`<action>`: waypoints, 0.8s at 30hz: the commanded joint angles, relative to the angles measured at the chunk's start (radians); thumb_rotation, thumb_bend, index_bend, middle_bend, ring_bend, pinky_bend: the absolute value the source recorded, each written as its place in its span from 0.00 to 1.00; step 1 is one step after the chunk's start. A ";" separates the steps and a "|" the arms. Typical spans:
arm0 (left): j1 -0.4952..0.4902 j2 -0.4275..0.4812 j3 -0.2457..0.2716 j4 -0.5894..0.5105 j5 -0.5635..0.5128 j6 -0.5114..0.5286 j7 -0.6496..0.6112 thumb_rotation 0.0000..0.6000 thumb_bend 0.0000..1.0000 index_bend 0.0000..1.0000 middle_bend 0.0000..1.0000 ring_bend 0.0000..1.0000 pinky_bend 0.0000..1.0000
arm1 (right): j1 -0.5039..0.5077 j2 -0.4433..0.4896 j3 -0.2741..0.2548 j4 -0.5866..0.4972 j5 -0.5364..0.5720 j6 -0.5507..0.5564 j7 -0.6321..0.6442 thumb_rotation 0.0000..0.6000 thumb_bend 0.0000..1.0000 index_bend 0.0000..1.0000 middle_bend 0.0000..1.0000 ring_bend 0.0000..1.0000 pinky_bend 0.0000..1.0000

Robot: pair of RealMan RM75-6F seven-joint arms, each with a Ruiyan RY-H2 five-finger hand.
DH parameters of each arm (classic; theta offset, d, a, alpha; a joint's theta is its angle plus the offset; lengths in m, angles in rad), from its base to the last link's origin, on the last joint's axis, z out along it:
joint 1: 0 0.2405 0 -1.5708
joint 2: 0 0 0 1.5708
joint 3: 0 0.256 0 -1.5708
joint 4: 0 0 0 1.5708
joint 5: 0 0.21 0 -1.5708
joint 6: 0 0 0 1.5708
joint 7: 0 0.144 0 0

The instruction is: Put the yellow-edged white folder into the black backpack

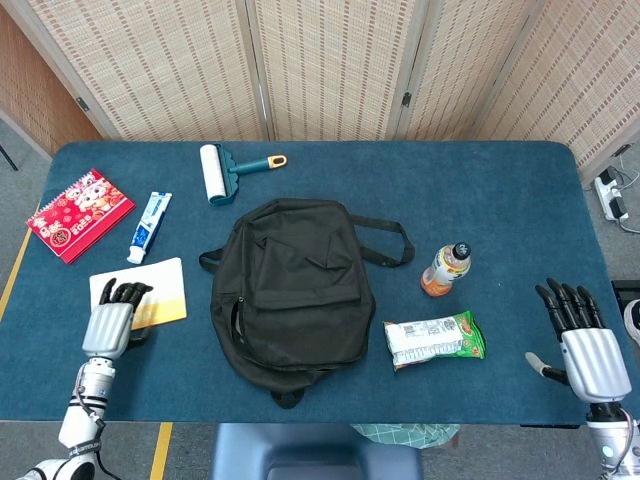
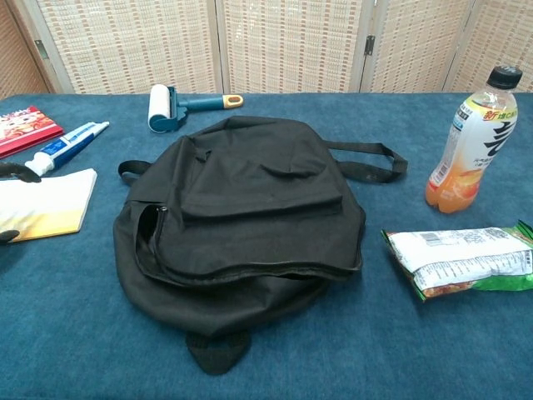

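Observation:
The white folder with a yellow edge (image 1: 145, 290) lies flat on the blue table, left of the black backpack (image 1: 290, 290). My left hand (image 1: 110, 322) hovers over the folder's near left part, its dark fingers (image 1: 128, 292) above the sheet. In the chest view only the fingertips (image 2: 15, 172) show, at the folder's (image 2: 52, 204) left end. The backpack (image 2: 241, 221) lies flat, with a zipper gap on its left side. My right hand (image 1: 585, 345) hovers open at the table's right edge, holding nothing.
A lint roller (image 1: 225, 168) lies at the back. A toothpaste tube (image 1: 148, 227) and a red notebook (image 1: 80, 213) are behind the folder. An orange drink bottle (image 1: 446, 268) and a snack bag (image 1: 434, 338) sit right of the backpack.

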 commanded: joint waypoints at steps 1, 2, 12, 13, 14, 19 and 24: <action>-0.005 -0.008 0.013 0.015 -0.009 -0.020 0.035 1.00 0.37 0.24 0.23 0.18 0.08 | 0.000 -0.001 0.000 0.001 -0.001 -0.001 0.000 1.00 0.04 0.00 0.06 0.02 0.00; -0.004 -0.007 0.015 0.017 -0.015 -0.027 0.042 1.00 0.37 0.24 0.23 0.18 0.08 | 0.001 -0.002 -0.001 0.001 -0.001 -0.002 0.000 1.00 0.04 0.00 0.06 0.02 0.00; -0.005 -0.023 0.013 0.062 -0.052 -0.061 0.037 1.00 0.38 0.23 0.23 0.18 0.08 | 0.002 -0.007 -0.001 0.002 -0.001 -0.006 -0.002 1.00 0.04 0.00 0.06 0.02 0.00; -0.005 -0.027 0.012 0.067 -0.052 -0.061 0.035 1.00 0.38 0.23 0.23 0.18 0.08 | 0.002 -0.007 0.000 0.001 0.000 -0.004 -0.003 1.00 0.04 0.00 0.06 0.02 0.00; -0.006 -0.029 0.011 0.070 -0.053 -0.061 0.033 1.00 0.38 0.23 0.23 0.18 0.08 | 0.001 -0.006 0.000 0.001 0.000 -0.004 -0.003 1.00 0.04 0.00 0.06 0.02 0.00; -0.008 -0.044 0.004 0.092 -0.057 -0.056 0.026 1.00 0.38 0.23 0.23 0.18 0.08 | 0.000 -0.006 0.000 0.000 0.001 -0.003 -0.005 1.00 0.04 0.00 0.06 0.02 0.00; -0.012 -0.044 0.003 0.096 -0.066 -0.070 0.033 1.00 0.38 0.23 0.23 0.18 0.08 | 0.000 -0.008 0.000 0.001 0.003 -0.005 -0.005 1.00 0.04 0.00 0.06 0.02 0.00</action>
